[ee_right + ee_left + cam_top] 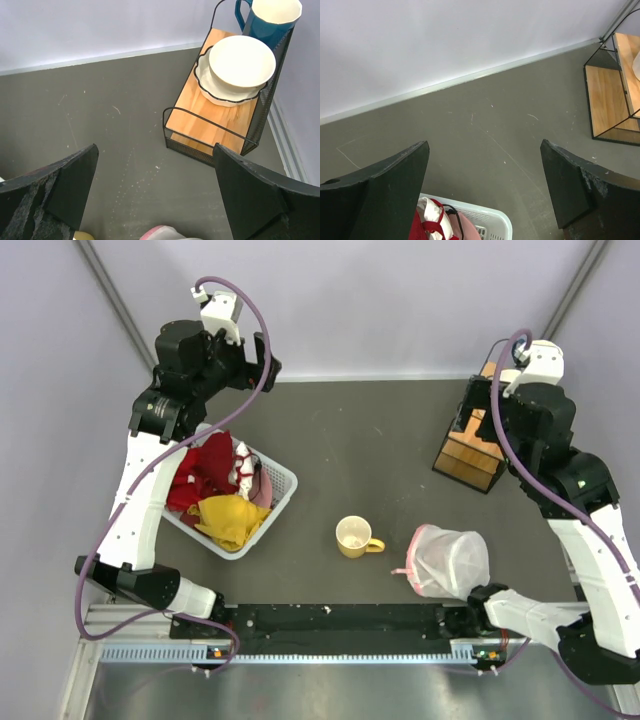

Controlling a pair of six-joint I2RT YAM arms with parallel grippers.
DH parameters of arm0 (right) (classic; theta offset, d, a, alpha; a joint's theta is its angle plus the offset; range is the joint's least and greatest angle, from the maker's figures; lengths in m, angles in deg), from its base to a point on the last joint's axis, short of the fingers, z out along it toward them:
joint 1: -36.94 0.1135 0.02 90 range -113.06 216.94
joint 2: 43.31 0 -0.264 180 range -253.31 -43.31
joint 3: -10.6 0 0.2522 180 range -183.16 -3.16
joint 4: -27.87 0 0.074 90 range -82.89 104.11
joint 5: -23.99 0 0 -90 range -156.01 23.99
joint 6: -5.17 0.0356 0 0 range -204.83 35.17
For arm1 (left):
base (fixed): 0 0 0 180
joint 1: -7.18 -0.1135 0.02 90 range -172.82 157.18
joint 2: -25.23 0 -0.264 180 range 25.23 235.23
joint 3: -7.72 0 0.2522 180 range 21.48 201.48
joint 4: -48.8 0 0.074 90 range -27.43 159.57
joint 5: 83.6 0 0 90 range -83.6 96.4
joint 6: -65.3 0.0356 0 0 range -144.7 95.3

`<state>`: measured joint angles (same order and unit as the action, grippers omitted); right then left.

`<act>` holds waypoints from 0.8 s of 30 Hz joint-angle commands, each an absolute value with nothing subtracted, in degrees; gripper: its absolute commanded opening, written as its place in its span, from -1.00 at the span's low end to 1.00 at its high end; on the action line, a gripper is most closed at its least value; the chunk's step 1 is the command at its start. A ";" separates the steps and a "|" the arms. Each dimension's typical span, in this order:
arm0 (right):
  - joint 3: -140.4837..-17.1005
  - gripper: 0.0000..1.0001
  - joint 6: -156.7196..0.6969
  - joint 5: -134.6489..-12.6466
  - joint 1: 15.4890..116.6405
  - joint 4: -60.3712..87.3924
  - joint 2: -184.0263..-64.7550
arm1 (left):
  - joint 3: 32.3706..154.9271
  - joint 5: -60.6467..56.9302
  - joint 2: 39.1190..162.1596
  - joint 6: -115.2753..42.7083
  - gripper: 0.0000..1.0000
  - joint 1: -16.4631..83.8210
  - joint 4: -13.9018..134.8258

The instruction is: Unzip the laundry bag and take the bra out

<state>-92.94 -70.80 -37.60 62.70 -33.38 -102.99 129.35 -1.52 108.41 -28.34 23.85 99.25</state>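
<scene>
top: approach step, nothing gripped. laundry bag [450, 562] sits near the front edge, right of the yellow mug [355, 536], just by the right arm's base, pink trim facing the mug. the bra can't be made out, presumably inside the mesh. both arms are up near the back, well apart from the bag.

left wrist: left gripper [485, 150] has its fingers wide apart and empty. only the basket [495, 220] corner with some clothes shows below, no bag.

right wrist: right gripper [155, 150] is also spread and empty. the bag's pink edge just shows at the bottom, below the fingers. next move, i'd say: bring the right down, find the zipper pull, left pins the bag.
</scene>
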 commanded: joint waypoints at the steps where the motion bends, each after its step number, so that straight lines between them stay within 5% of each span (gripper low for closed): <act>1: -95.53 0.98 -71.11 -37.88 63.39 -32.04 -102.11 | 129.76 -1.60 108.11 -28.31 0.98 24.05 98.25; 13: -94.57 0.98 -72.97 -42.44 63.31 -31.60 -100.09 | 128.36 0.16 108.20 -25.76 0.98 27.21 99.83; 24: -74.72 0.98 -67.00 -55.27 63.39 -30.98 -90.78 | 119.93 -0.80 107.59 -32.42 0.98 30.20 98.43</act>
